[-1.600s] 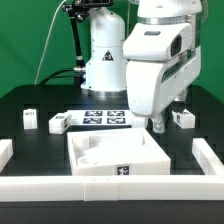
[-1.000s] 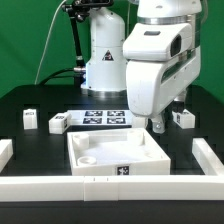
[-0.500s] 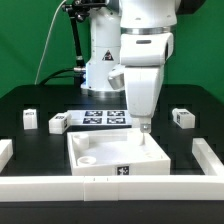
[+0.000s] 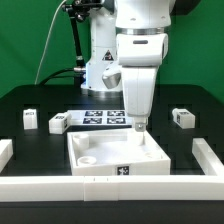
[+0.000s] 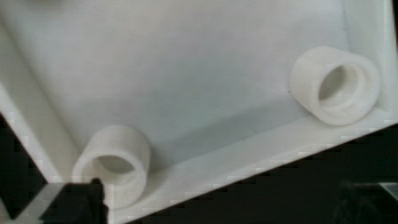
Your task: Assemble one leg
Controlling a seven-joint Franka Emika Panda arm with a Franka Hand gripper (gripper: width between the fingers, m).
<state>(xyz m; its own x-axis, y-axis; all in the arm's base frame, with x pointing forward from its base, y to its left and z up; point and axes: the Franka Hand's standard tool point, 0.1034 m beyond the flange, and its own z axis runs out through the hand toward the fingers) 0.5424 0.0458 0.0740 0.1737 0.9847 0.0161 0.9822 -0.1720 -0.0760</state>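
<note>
The two-finger gripper [image 4: 139, 126] is wide open, poised low over the rear edge of the large white square panel [image 4: 105, 150]; no sign of anything held. Up close, only panel surface and two round corner sockets [image 5: 338, 85]. Well apart, toward the exterior view's right: the small white rectangular leg [image 4: 181, 117], alone on the black table [image 4: 205, 128], bare room all round, a white border rail [image 4: 208, 156] nearer the front.

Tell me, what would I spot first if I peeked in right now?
The big white robot arm stands in the middle, its gripper hanging close over the white panel with round sockets. Little legs lie on the black table: two at the exterior view's left, one at its right.
</note>
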